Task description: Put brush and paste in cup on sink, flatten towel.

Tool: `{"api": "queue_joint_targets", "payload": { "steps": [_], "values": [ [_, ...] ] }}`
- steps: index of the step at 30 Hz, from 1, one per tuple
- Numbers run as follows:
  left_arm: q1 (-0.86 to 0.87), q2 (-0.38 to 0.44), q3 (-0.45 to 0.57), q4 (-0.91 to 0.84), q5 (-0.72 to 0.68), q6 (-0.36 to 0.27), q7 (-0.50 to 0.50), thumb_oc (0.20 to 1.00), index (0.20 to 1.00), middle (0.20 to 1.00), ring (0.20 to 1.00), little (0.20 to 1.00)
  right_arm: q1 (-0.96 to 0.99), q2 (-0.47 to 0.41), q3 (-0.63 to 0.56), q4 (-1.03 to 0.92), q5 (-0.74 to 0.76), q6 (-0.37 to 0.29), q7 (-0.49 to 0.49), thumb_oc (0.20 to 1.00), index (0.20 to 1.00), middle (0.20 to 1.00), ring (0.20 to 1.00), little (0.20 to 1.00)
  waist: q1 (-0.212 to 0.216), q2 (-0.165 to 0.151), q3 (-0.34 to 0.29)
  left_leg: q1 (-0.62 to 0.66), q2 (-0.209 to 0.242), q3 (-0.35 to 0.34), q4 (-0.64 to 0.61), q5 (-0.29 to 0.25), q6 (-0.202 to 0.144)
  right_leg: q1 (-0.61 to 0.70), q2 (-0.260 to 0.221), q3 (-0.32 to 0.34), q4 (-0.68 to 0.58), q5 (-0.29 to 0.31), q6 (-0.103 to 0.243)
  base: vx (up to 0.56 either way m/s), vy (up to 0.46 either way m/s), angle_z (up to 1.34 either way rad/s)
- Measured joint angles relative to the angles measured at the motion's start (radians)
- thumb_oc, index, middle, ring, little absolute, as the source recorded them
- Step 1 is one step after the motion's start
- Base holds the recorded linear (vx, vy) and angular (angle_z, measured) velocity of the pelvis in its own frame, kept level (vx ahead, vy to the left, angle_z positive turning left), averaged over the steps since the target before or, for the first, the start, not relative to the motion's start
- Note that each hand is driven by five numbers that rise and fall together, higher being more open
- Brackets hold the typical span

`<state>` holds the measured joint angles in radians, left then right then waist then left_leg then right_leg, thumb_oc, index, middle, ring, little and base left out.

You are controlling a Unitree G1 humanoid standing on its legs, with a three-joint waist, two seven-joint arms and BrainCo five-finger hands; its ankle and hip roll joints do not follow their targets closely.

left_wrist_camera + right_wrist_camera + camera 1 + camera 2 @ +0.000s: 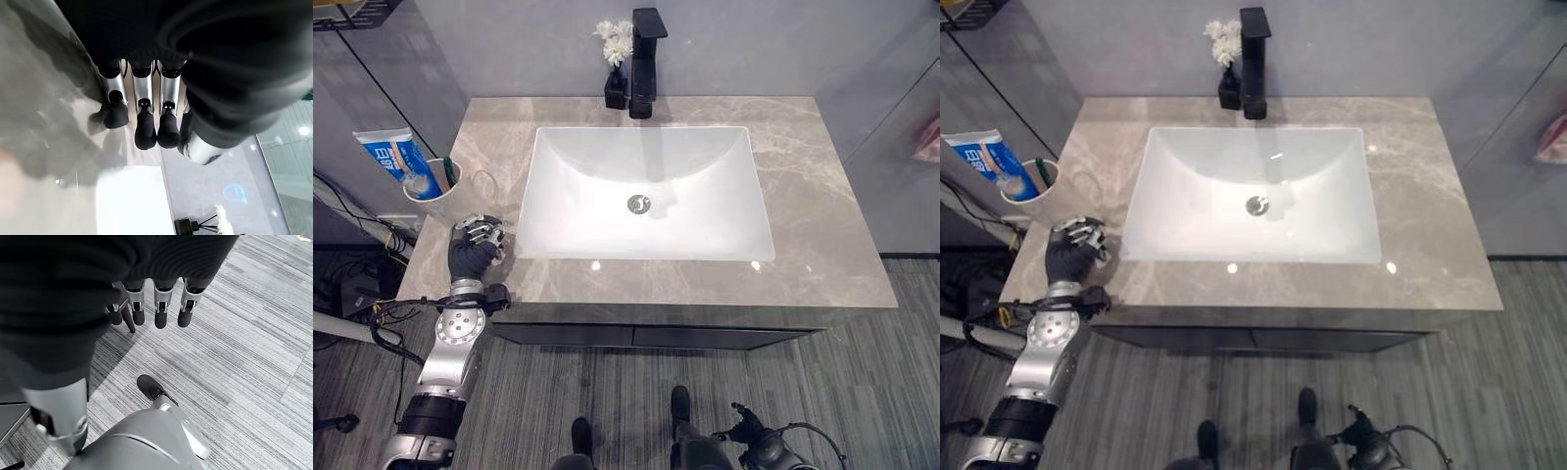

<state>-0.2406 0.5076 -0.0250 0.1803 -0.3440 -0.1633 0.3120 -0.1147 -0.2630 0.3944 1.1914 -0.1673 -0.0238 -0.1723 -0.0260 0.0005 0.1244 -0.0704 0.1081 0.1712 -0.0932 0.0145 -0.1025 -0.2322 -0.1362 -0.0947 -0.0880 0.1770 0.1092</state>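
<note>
A white cup (pixel 438 188) stands by the middle of the counter's left edge. A blue and white paste tube (pixel 395 159) leans out of it, and beside the tube a thin green brush (pixel 444 167) pokes up. My left hand (pixel 472 253) rests on the counter just in front of the cup, apart from it. Its fingers (pixel 145 128) are loosely bent and hold nothing. My right hand (pixel 751 432) hangs low over the floor in front of the cabinet, and its fingers (pixel 161 309) are relaxed and empty. A pink cloth (pixel 930 138) shows at the right edge.
The grey marble counter (pixel 822 225) holds a white basin (pixel 644 196) in its middle. A black faucet (pixel 644 61) and a small dark vase of white flowers (pixel 616 69) stand behind the basin. Grey walls close in the back and both sides.
</note>
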Motion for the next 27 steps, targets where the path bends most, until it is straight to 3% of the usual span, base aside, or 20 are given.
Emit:
{"api": "queue_joint_targets", "payload": {
  "steps": [13,18,27],
  "values": [
    [0.101,0.000,0.027,-0.037,0.002,0.003,-0.007,0.200,0.200,0.200,0.200,0.200,0.017,0.005,-0.041,0.020,0.016,0.000,-0.001,1.000,1.000,1.000,1.000,1.000,-0.015,0.000,-0.001,0.033,-0.001,0.006,-0.002,-0.001,0.000,0.029,-0.002,0.006,-0.008,-0.007,0.005,0.00,0.000,0.00],
    [0.144,0.000,0.055,-0.036,0.038,0.016,-0.012,0.200,0.200,0.200,0.200,0.200,0.024,0.004,-0.061,0.022,0.016,0.000,-0.001,1.000,1.000,1.000,1.000,1.000,-0.017,0.013,-0.015,0.033,0.000,0.006,-0.004,0.001,-0.002,0.029,0.000,0.006,-0.007,0.000,-0.002,0.00,0.000,0.00],
    [0.121,0.001,0.090,0.028,0.051,0.026,-0.002,0.200,0.200,0.200,0.200,0.200,0.037,0.004,-0.061,0.022,0.015,-0.001,0.001,1.000,1.000,1.000,1.000,1.000,-0.022,0.008,-0.034,0.036,-0.001,0.032,-0.001,0.002,-0.002,0.018,0.004,0.031,-0.006,0.007,-0.002,-0.02,-0.001,-0.07]
  ]
}}
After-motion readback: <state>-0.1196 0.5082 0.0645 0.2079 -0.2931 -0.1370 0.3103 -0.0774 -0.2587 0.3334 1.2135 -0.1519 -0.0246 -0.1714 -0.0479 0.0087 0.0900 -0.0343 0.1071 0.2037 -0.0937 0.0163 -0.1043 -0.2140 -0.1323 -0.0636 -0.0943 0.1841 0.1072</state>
